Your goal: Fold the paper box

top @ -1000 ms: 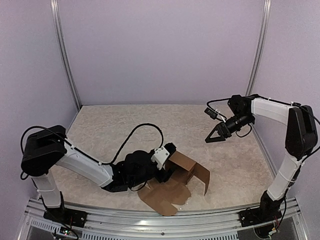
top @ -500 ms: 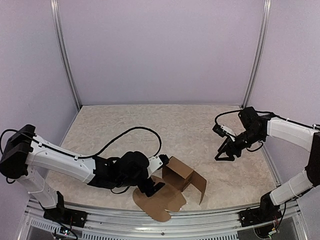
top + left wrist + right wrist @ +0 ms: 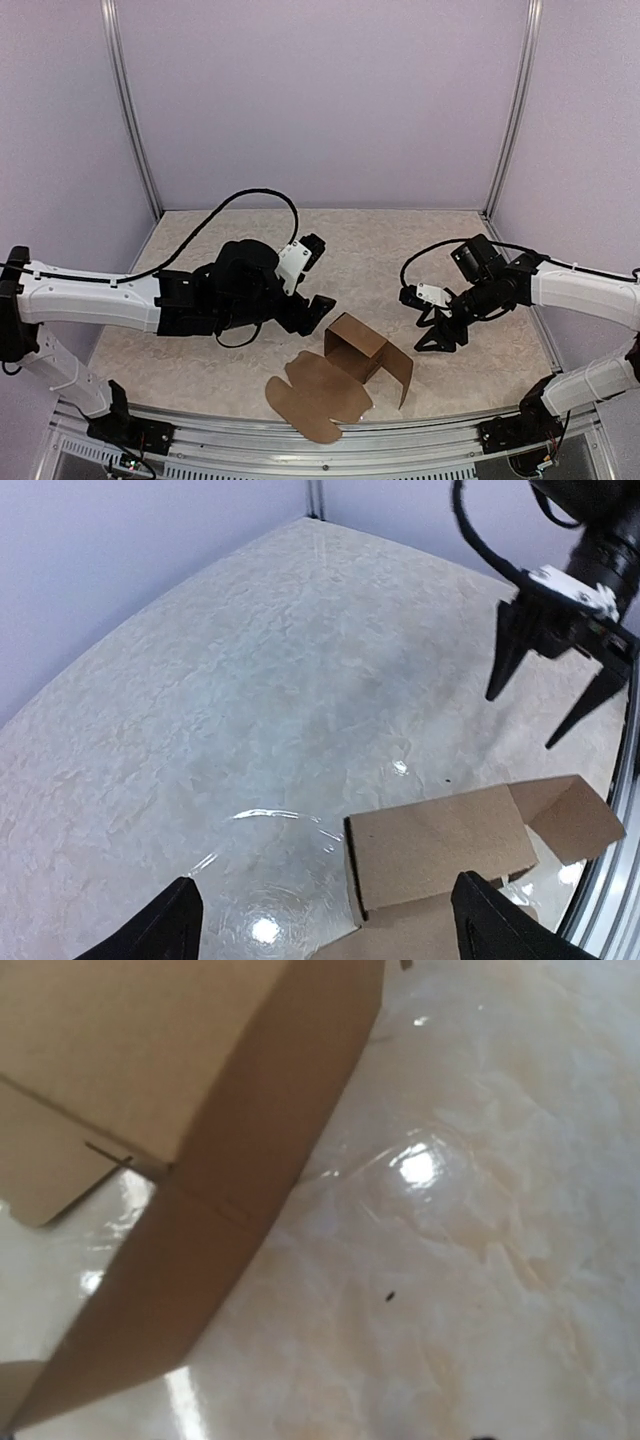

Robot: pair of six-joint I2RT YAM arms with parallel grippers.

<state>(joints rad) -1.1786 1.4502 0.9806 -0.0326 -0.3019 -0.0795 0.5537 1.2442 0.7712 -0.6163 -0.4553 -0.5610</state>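
My left tool [image 3: 315, 313] is spread wide and holds nothing. In its wrist view, the left tool [image 3: 330, 925] shows only two black fingertips [image 3: 175, 925] at the bottom corners, well apart. The box [image 3: 440, 850] lies low between them, nearer the right-hand tip. From above, this tool hangs just beside the box's far left corner. It does not touch the cardboard there.

My right tool [image 3: 432, 345] is also spread and empty, its two pointed fingers angled down toward the surface [image 3: 250, 250]. It sits just right of the box [image 3: 355, 365], apart from it. The left wrist view shows the right tool [image 3: 523, 720] beyond the box, its fingers splayed in a V above the pale surface [image 3: 250, 680]. In the right wrist view the fingers are almost wholly out of frame, and brown panels of the box [image 3: 200, 1110] fill the upper left. One panel slants down to the glossy surface [image 3: 450, 1260].

The box rests near the front edge of the surface, between my two tools and closer to the left one. It is only partly folded. A raised, open-ended sleeve stands in the middle. A flat piece with rounded flaps lies on the surface toward the near left. One panel juts out on the right side, standing on edge.
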